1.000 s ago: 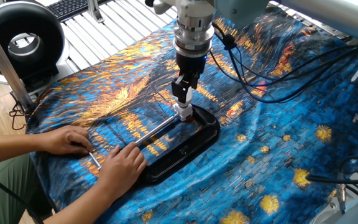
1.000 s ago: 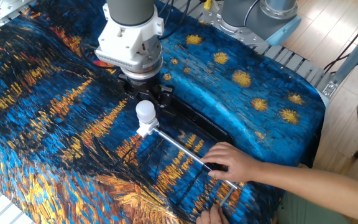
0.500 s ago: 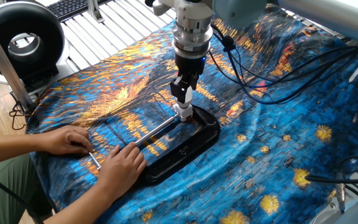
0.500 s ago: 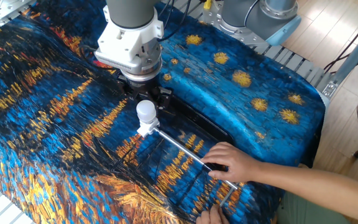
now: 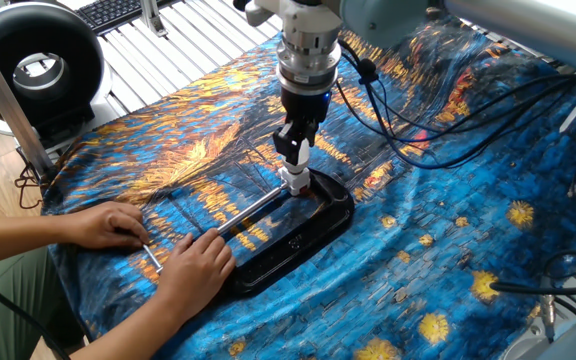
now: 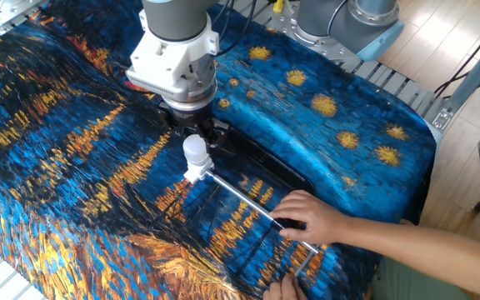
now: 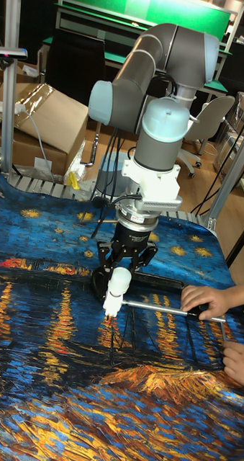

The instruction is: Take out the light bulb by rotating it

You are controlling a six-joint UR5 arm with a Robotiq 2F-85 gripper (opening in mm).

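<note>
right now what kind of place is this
Probably a robotics lab or workshop: a robot arm works at a cloth-covered table, with workbenches, office chairs and a cardboard box behind.

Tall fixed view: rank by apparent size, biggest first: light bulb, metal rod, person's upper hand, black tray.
1. Metal rod: longest visible extent, though thin.
2. Black tray: partly hidden behind the gripper.
3. Person's upper hand: nearer the edge, only the forearm cropped by the frame.
4. Light bulb: small, on the white socket at the rod's end.
</note>
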